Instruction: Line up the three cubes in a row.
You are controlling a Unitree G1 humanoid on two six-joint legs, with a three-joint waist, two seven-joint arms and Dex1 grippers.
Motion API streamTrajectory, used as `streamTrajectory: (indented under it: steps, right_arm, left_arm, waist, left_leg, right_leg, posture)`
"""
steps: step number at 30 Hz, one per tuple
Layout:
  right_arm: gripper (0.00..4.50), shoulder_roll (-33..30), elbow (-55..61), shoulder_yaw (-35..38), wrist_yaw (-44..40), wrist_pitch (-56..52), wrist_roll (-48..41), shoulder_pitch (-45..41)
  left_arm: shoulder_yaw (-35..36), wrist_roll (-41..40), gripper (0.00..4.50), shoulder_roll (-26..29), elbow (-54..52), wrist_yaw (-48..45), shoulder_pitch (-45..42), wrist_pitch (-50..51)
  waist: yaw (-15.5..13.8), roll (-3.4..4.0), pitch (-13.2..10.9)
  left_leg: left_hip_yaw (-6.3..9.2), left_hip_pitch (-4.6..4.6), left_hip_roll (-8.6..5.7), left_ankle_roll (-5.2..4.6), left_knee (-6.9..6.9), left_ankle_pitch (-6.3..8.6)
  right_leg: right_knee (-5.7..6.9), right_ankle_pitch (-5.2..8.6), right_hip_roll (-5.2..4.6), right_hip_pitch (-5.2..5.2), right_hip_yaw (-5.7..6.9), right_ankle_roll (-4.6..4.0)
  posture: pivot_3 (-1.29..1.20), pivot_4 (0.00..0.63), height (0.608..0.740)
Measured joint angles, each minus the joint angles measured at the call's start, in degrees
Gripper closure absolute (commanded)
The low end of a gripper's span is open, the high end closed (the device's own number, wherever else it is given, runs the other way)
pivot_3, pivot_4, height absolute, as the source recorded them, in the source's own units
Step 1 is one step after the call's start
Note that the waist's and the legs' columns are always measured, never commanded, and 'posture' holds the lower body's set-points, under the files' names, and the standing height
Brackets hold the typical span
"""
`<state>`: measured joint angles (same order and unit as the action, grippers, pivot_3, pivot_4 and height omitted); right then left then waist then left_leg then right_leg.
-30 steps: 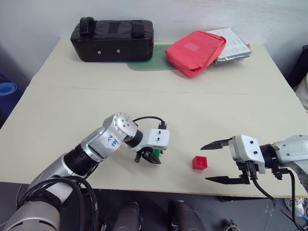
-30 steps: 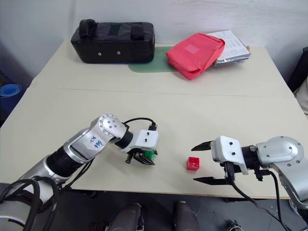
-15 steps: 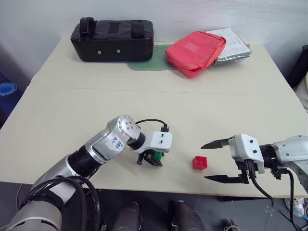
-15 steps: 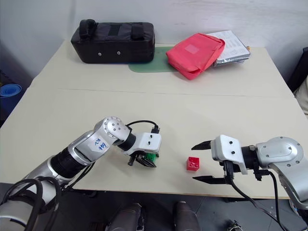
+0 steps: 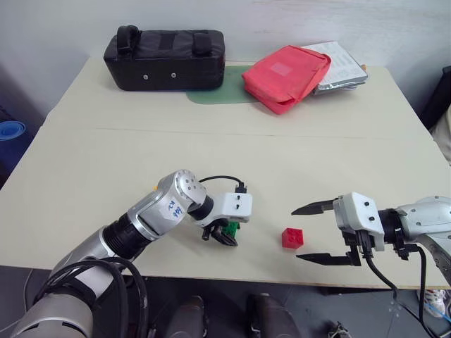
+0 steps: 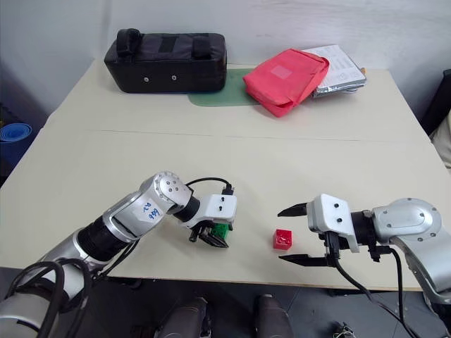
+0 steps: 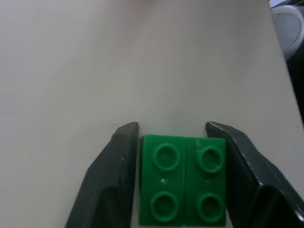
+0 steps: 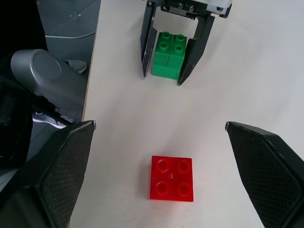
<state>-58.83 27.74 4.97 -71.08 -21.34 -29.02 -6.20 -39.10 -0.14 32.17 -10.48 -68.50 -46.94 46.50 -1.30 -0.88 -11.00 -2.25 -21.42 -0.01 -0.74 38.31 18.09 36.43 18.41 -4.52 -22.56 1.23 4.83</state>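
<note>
Green cube (image 8: 168, 60) on the table (image 5: 106, 169) near its front edge, between the left gripper (image 8: 167, 71)'s fingers, parted slightly off its sides. Red cube (image 8: 172, 178) just beside, before the right gripper (image 5: 313, 232), jaws wide and empty. Farther back: black bag (image 5: 165, 58), red pouch (image 5: 285, 76).

place: lab/office | evidence: plain table (image 5: 91, 162), papers (image 5: 345, 63), bare wall (image 5: 282, 21)

Table (image 5: 106, 155), pale beige top. Near front edge: green cube (image 5: 230, 228) and red cube (image 5: 292, 238), apart. At far edge: black bag (image 5: 164, 58), green mat (image 5: 218, 94), red pouch (image 5: 285, 76) overlapping papers (image 5: 345, 67).
</note>
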Motion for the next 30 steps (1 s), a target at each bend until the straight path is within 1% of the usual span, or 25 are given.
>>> streamTrajectory:
  steps: [4, 7, 12, 13, 15, 16, 17, 18, 20, 22, 25, 27, 30]
  right_arm:
    - [0.0, 0.06, -0.01, -0.02, -0.1, 0.01, 0.0, -0.12]
    - [0.0, 0.06, -0.06, -0.02, -0.12, -0.03, -0.05, -0.29]
    - [0.0, 0.1, -0.88, -0.04, -0.26, -0.07, -0.13, -1.0]
    - [0.0, 0.16, -1.01, -0.05, -0.29, -0.14, -0.21, -1.41]
    - [0.0, 0.62, -1.49, -0.09, -0.61, -0.81, -1.35, -2.89]
    - [0.0, 0.71, -1.72, -0.08, -0.69, -1.17, -1.71, -3.31]
    - [0.0, 1.16, -2.76, -0.05, -0.8, -1.66, -2.51, -4.52]
    - [0.0, 1.17, -3.36, 0.09, -0.79, -1.88, -2.74, -4.68]
    - [0.0, 1.51, -4.76, -0.03, -1.15, -3.04, -4.03, -6.42]
    - [0.0, 1.45, -6.22, 0.34, -1.85, -3.9, -4.83, -7.68]
    - [0.0, 1.14, -8.59, 0.48, -3.72, -4.61, -5.92, -9.82]
    - [0.0, 1.06, -10.21, 0.36, -5.05, -5.04, -6.26, -10.8]
    - [0.0, 0.89, -10.82, 0.37, -6.74, -5.03, -6.42, -11.78]
  left_arm:
    - [0.42, -1.28, 0.08, -0.03, -0.29, -0.42, 0.0, 1.73]
    - [1.86, -2.78, 0.04, 0.4, -0.37, -0.41, 0.0, 4.3]
    - [8.68, -6.58, 0.04, 2.13, -0.41, 0.26, -0.02, 7.89]
    - [10.75, -7.51, 0.04, 2.48, -0.5, 0.38, 0.01, 8.06]
    - [18.52, -11.55, 0.04, 3.25, -1.12, 0.72, 0.84, 8.31]
    - [21.06, -12.72, 0.04, 3.92, -1.65, 0.78, 1.06, 8.3]
    - [25.69, -15.15, 0.04, 5.54, -3.18, 0.61, 2.7, 7.67]
    - [27.47, -15.86, 0.04, 6.26, -3.53, 0.46, 3.28, 7.52]
    - [33.36, -18.81, 0.04, 9.59, -6.28, 0.18, 8.52, 7.13]
    - [40.22, -21.06, 0.04, 13.02, -7.91, 0.04, 15.61, 6.89]
    - [55.14, -22.18, 0.04, 18.68, -9.52, -1.07, 31.96, 3.28]
    - [63.11, -22.24, 0.04, 19.58, -9.93, -1.05, 40.07, 0.8]
    - [71.59, -22.17, 0.04, 19.61, -11.95, -0.25, 49.39, -2.22]
  waist:
    - [-0.06, 0.0, 0.0]
    - [-0.01, 0.0, 0.0]
    - [0.26, 0.0, 0.0]
    - [0.27, 0.0, 0.0]
    - [0.49, 0.0, 0.0]
    - [0.55, 0.0, 0.0]
    - [0.9, 0.0, 0.0]
    - [1.01, 0.0, 0.0]
    - [1.55, 0.02, 0.01]
    - [1.9, 0.02, 0.0]
    - [2.69, 0.01, 0.0]
    - [2.6, 0.0, -0.01]
    - [1.8, 0.0, 0.0]
  left_leg:
    - [0.02, 0.0, 0.0, -0.02, 0.12, 0.0]
    - [0.03, -0.01, 0.01, -0.02, 0.13, 0.01]
    - [0.03, -0.02, 0.02, 0.0, 0.11, 0.0]
    - [0.04, -0.04, 0.03, 0.0, 0.11, -0.01]
    - [0.07, -0.05, 0.05, 0.01, 0.11, -0.01]
    - [0.07, -0.05, 0.05, 0.01, 0.1, -0.01]
    - [0.06, -0.03, 0.06, 0.03, 0.03, -0.02]
    - [0.07, -0.01, 0.04, 0.04, 0.0, -0.03]
    - [0.06, 0.0, 0.06, 0.06, -0.09, -0.04]
    - [0.08, 0.02, 0.11, 0.11, -0.13, -0.05]
    - [0.09, 0.07, 0.15, 0.17, -0.22, -0.03]
    - [0.13, 0.08, 0.14, 0.11, -0.22, 0.02]
    - [0.16, 0.13, 0.1, 0.09, -0.23, 0.17]
  right_leg:
    - [0.03, 0.0, -0.01, 0.04, 0.01, 0.0]
    - [0.06, 0.0, 0.0, 0.03, 0.01, 0.01]
    - [0.08, 0.0, 0.01, -0.02, 0.01, 0.0]
    - [0.07, 0.0, 0.01, -0.03, 0.02, 0.0]
    - [0.07, 0.0, 0.0, -0.03, 0.04, 0.0]
    - [0.06, 0.0, 0.0, -0.04, 0.04, 0.0]
    - [0.06, 0.0, -0.01, -0.03, 0.03, 0.0]
    - [0.06, 0.0, -0.03, -0.02, 0.04, 0.0]
    - [0.1, 0.0, -0.02, -0.03, 0.02, 0.0]
    - [0.09, 0.01, 0.0, -0.04, 0.04, -0.02]
    - [-0.02, 0.07, -0.02, -0.07, 0.06, -0.12]
    - [-0.1, 0.07, -0.09, -0.02, 0.09, -0.14]
    - [-0.23, 0.07, -0.19, 0.07, 0.11, -0.13]
  posture:
    - [0.0, 0.15, 0.74]
    - [0.0, 0.15, 0.74]
    - [0.0, 0.15, 0.74]
    - [0.0, 0.15, 0.74]
    - [0.0, 0.15, 0.74]
    - [0.0, 0.15, 0.74]
    - [0.0, 0.15, 0.74]
    - [0.0, 0.15, 0.74]
    - [0.0, 0.15, 0.74]
    - [0.0, 0.15, 0.74]
    - [0.0, 0.15, 0.74]
    - [0.0, 0.15, 0.74]
    - [0.0, 0.15, 0.74]
